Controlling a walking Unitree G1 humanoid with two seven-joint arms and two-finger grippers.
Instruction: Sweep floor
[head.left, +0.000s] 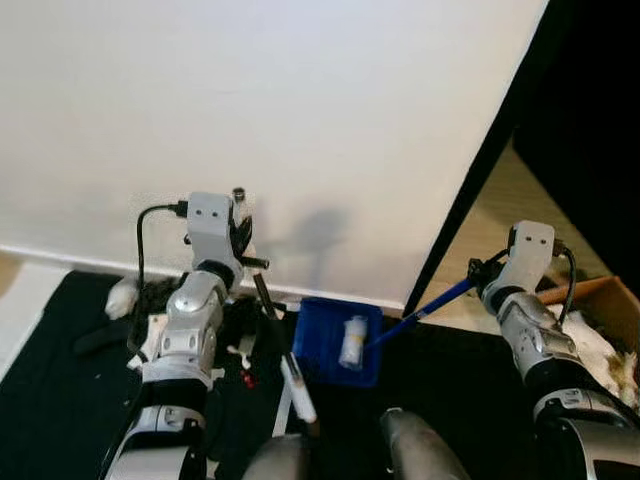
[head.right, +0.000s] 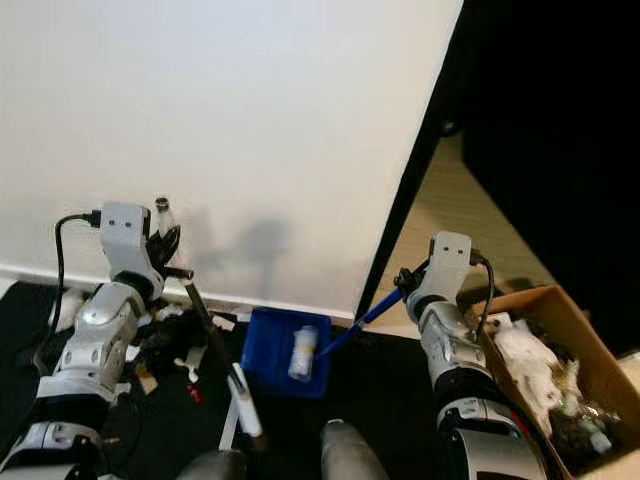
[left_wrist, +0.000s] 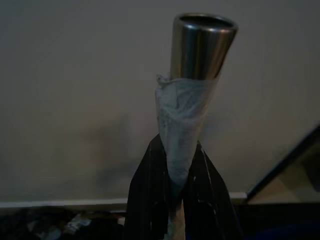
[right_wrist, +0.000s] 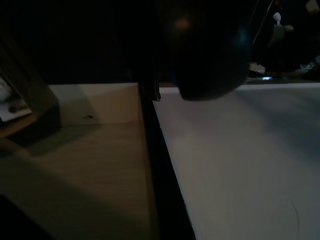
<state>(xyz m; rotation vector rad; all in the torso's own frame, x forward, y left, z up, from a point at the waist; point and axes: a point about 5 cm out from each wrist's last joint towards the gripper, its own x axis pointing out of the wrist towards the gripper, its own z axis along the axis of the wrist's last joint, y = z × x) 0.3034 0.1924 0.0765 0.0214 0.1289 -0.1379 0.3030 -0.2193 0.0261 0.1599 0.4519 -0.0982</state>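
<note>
My left gripper (head.left: 243, 235) is shut on a broom handle (head.left: 272, 315), a dark pole with a metal top that slants down to the dark floor. In the left wrist view the black fingers (left_wrist: 145, 195) clamp the taped part of the pole under its metal end (left_wrist: 201, 45). A blue dustpan (head.left: 322, 338) lies on the floor at the foot of the white wall and holds a small white roll (head.left: 352, 342). Its blue handle (head.left: 430, 305) runs up to my right gripper (head.left: 482, 275), which is shut on it.
A white wall (head.left: 300, 120) stands close ahead, with a dark doorway edge (head.left: 470, 190) to its right and wooden floor beyond. An open cardboard box (head.right: 540, 300) of rubbish sits at the right. Small scraps (head.left: 240, 352) and cables litter the dark mat at the left.
</note>
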